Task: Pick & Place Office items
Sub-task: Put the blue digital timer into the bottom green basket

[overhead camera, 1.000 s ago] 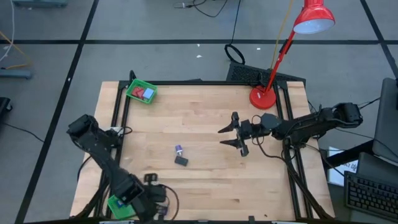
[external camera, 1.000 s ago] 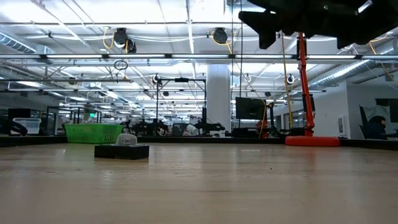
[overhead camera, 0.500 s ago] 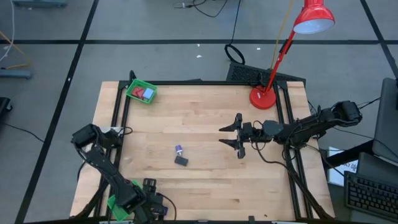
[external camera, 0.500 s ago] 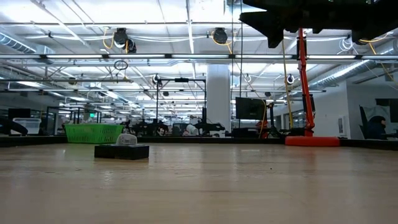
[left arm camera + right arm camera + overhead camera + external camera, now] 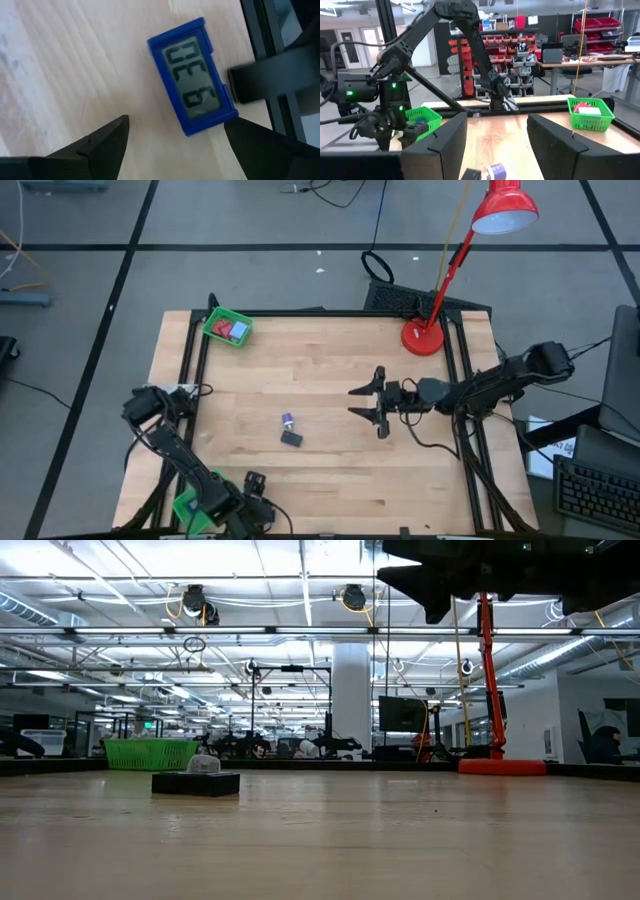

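A blue block with a grey display (image 5: 192,75) lies flat on the wood by the table's near-left rail. My left gripper (image 5: 175,145) hangs open above it, one finger on each side, touching nothing. In the high view this gripper (image 5: 250,502) is at the near edge beside a green tray (image 5: 190,508). A black rectangle (image 5: 291,438) and a small purple bit (image 5: 287,420) lie mid-table. My right gripper (image 5: 375,402) hovers open to their right, well above the wood. A far-left green tray (image 5: 227,328) holds red and light-blue blocks.
A red desk lamp stands with its base (image 5: 423,337) at the far right. Black frame rails (image 5: 195,370) run along the table's left and right sides. Bare wood (image 5: 330,480) lies between the two arms. The black rectangle (image 5: 195,783) shows in the low view too.
My left arm has folded down toward the table's near edge, its gripper ending closer to that edge beside the near green tray. My right gripper has drifted a little toward the table's left, still open. The items mid-table have not moved.
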You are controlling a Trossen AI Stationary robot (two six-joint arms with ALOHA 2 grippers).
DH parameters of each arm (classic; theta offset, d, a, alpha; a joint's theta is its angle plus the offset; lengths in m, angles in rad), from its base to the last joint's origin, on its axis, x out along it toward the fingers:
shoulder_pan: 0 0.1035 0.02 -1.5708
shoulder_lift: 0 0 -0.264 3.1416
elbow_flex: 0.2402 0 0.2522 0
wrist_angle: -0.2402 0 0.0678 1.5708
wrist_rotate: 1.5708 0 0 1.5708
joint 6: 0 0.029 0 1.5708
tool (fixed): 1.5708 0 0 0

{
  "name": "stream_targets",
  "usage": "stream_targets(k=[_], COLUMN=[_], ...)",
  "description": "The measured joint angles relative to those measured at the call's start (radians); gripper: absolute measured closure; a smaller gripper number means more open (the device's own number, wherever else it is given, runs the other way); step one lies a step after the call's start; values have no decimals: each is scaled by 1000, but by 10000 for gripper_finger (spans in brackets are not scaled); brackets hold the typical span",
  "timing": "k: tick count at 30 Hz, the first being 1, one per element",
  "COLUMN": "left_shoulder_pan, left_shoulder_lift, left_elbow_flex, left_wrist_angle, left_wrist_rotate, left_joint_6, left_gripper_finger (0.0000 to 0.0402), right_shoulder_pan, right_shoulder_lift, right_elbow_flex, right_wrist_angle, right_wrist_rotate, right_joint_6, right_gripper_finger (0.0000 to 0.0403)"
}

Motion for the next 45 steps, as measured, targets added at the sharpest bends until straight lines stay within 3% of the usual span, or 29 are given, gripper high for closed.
stream_targets(k=[7, 15, 21, 27, 31, 37, 45], left_shoulder_pan=[24, 71, 118, 115, 107, 112, 145], left_shoulder_lift=[3, 3, -3, -50, -89, -58, -13], left_elbow_flex=[0, 0, 3, 0, 0, 3, 0], left_wrist_angle=[5, -30, -131, -97, -64, 170, 162], left_wrist_rotate=[31, -87, -13, 113, 98, 61, 45], left_joint_6=[-26, 105, 17, 24, 10, 66, 201], left_gripper_finger=[71, 71, 71, 71, 71, 71, 71], right_shoulder_pan=[0, -1, -1, -1, -1, -1, -1], right_shoulder_lift=[3, 3, 3, 3, 3, 3, 2], right_elbow_flex=[0, 0, 0, 0, 0, 0, 0], right_wrist_angle=[20, 52, 53, 52, 51, 51, 34], right_wrist_rotate=[-2, -1, -2, -3, -3, -3, -3], right_joint_6=[-5, -26, -26, -26, -26, -26, -4], right_gripper_finger=[206, 206, 206, 206, 206, 206, 206])
